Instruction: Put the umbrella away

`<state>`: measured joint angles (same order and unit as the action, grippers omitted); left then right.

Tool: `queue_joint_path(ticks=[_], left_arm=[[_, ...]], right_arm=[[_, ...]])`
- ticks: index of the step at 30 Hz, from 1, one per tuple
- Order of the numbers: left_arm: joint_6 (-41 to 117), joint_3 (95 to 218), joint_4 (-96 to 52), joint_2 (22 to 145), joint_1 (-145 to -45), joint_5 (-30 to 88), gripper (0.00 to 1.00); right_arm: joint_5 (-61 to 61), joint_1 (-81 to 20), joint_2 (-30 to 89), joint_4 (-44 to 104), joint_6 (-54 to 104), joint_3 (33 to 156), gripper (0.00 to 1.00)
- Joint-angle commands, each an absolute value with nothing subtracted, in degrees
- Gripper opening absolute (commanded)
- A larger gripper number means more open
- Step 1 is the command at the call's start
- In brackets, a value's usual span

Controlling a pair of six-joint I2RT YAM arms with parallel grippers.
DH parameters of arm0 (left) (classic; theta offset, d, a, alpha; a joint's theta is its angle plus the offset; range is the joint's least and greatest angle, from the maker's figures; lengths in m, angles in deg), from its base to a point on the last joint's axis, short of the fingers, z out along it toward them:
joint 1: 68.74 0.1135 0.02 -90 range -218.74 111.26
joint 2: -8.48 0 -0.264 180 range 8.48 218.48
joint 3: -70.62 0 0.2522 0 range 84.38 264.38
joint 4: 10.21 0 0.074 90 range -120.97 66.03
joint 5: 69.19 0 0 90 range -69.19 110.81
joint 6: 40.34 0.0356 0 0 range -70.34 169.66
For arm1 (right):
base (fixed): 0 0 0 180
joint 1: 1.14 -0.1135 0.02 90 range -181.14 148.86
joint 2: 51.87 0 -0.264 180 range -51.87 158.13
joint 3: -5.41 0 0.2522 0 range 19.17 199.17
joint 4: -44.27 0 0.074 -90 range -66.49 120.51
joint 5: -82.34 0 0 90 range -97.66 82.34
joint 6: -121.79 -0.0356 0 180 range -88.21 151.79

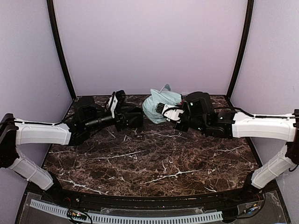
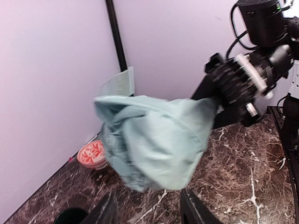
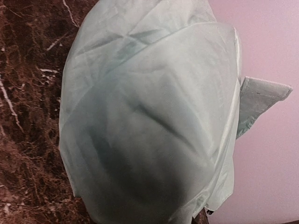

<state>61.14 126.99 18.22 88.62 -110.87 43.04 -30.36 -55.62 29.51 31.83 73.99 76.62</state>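
Observation:
The umbrella [image 1: 161, 105] is a bunched bundle of pale mint-green fabric at the back middle of the marble table. My right gripper [image 1: 171, 112] is shut on its right end and holds it off the table. The left wrist view shows the bundle [image 2: 154, 140] hanging from that gripper [image 2: 219, 100]. In the right wrist view the fabric [image 3: 149, 121] fills the picture and hides my own fingers; a mint strap [image 3: 259, 95] sticks out to the right. My left gripper [image 2: 149, 192] stands open just short of the bundle, with nothing between its fingers [image 2: 106, 210].
A red-and-white patterned bowl [image 2: 92, 154] sits by the back wall behind the umbrella. A dark mug's rim [image 2: 70, 217] shows at the lower left of the left wrist view. Black corner posts [image 1: 60, 49] frame the back wall.

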Motion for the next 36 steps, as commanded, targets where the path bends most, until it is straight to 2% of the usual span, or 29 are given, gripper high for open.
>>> queue_joint_path(ticks=[1, 6, 10, 14, 18, 27, 33, 36], left_arm=[[55.86, 127.50, 15.10, 88.49, -108.29, 46.50, 0.45], [59.52, 124.68, 16.81, 85.76, -108.29, 43.81, 0.46], [64.48, 125.72, 10.13, 85.59, -108.29, 43.41, 0.49], [68.98, 124.70, 8.44, 85.10, -108.32, 49.83, 0.56], [68.19, 122.83, 15.08, 85.54, -108.49, 56.37, 0.58], [66.36, 127.22, 15.43, 90.77, -112.26, 61.17, 0.66], [62.71, 126.05, 24.25, 94.88, -113.22, 50.20, 0.67], [60.22, 127.66, 20.92, 95.25, -113.04, 45.71, 0.65]], right_arm=[[-10.42, -51.61, 27.04, 18.77, 63.71, 85.63, 0.00], [7.71, -45.13, 26.24, 6.87, 58.28, 90.44, 0.00], [22.20, -42.84, 27.86, -8.33, 59.08, 99.17, 0.00], [26.83, -42.73, 30.10, -20.69, 60.37, 109.18, 0.00], [31.98, -42.63, 29.62, -23.47, 59.82, 114.26, 0.00], [26.30, -42.63, 26.94, -18.28, 56.19, 113.86, 0.00], [28.12, -42.63, 26.92, -20.92, 58.25, 117.79, 0.00], [25.07, -42.63, 26.88, -21.39, 58.15, 119.74, 0.00]])
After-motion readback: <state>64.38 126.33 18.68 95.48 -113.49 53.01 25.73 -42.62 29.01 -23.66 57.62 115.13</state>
